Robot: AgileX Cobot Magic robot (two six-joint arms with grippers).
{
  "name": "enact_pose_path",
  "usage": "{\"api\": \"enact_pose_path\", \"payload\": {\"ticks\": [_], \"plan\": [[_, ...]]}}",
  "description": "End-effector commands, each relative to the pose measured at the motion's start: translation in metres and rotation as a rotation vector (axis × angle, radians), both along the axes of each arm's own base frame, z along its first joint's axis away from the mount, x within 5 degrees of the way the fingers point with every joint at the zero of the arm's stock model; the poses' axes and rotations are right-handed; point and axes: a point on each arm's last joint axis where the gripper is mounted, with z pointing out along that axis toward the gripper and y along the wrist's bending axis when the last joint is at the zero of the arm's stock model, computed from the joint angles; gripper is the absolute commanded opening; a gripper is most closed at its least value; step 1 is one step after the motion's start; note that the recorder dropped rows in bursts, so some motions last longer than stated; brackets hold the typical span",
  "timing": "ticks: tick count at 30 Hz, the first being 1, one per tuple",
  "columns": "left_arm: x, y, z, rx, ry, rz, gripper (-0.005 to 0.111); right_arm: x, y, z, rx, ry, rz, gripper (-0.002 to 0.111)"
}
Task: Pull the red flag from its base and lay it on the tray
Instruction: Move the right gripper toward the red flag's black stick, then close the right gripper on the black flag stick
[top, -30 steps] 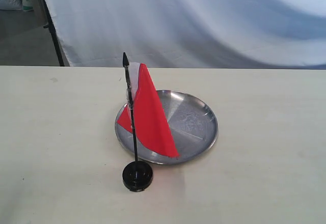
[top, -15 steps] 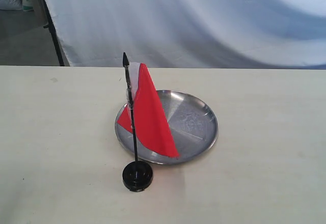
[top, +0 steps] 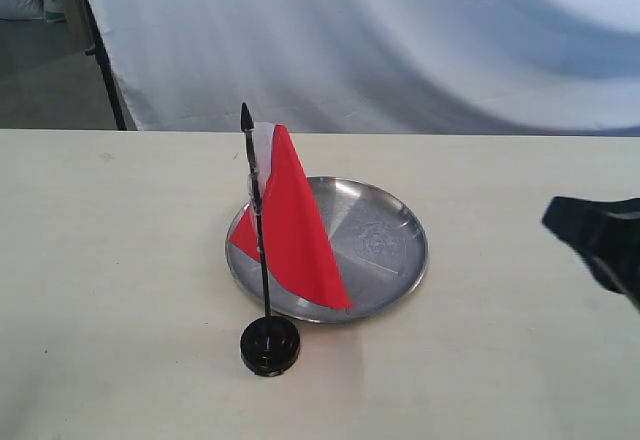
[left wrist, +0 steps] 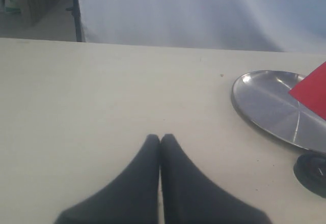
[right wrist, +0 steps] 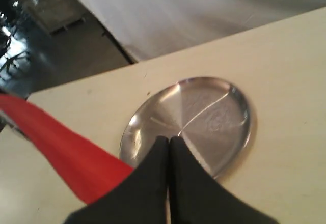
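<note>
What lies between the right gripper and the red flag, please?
The exterior view shows bare table and then the tray between the right gripper and the flag.

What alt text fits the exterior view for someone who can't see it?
A red flag stands upright in its round black base on a pale table, with the silver tray just behind it. The right gripper shows at the right edge, apart from all three.

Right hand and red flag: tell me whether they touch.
Apart. The exterior view shows bare table and the tray between the right hand and the red flag.
</note>
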Motion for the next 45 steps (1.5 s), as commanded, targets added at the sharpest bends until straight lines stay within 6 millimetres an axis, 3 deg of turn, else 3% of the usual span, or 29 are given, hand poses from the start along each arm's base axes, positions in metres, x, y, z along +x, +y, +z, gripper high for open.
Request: {"api": "enact_pose_path", "payload": {"ticks": [1,10,17,23,32,38,40,42,45], "plan": [[0.000,0.000,-0.001,-0.011,-0.002,0.002,0.000,0.008,0.029,-0.010,-0.052,0.015,0.114,0.000],[0.000,0.000,-0.001,-0.011,-0.002,0.002,0.000,0.018,0.057,-0.018,-0.035,-0.087,0.155,0.000],[0.000,0.000,-0.001,-0.011,-0.002,0.002,0.000,0.023,0.083,-0.037,-0.245,-0.275,0.349,0.000],[0.000,0.000,-0.001,-0.011,-0.002,0.002,0.000,0.023,0.111,-0.071,-0.388,-0.401,0.603,0.000],[0.000,0.000,-0.001,-0.011,-0.002,0.002,0.000,0.039,0.132,-0.124,-0.287,-0.399,0.585,0.000],[0.000,0.000,-0.001,-0.011,-0.002,0.002,0.000,0.055,0.150,-0.142,-0.306,-0.376,0.591,0.000],[0.000,0.000,-0.001,-0.011,-0.002,0.002,0.000,0.057,0.158,-0.144,-0.309,-0.381,0.635,0.008],[0.000,0.000,-0.001,-0.011,-0.002,0.002,0.000,0.062,0.164,-0.146,-0.293,-0.351,0.634,0.023],[0.000,0.000,-0.001,-0.011,-0.002,0.002,0.000,0.068,0.170,-0.146,-0.260,-0.278,0.610,0.055]]}}
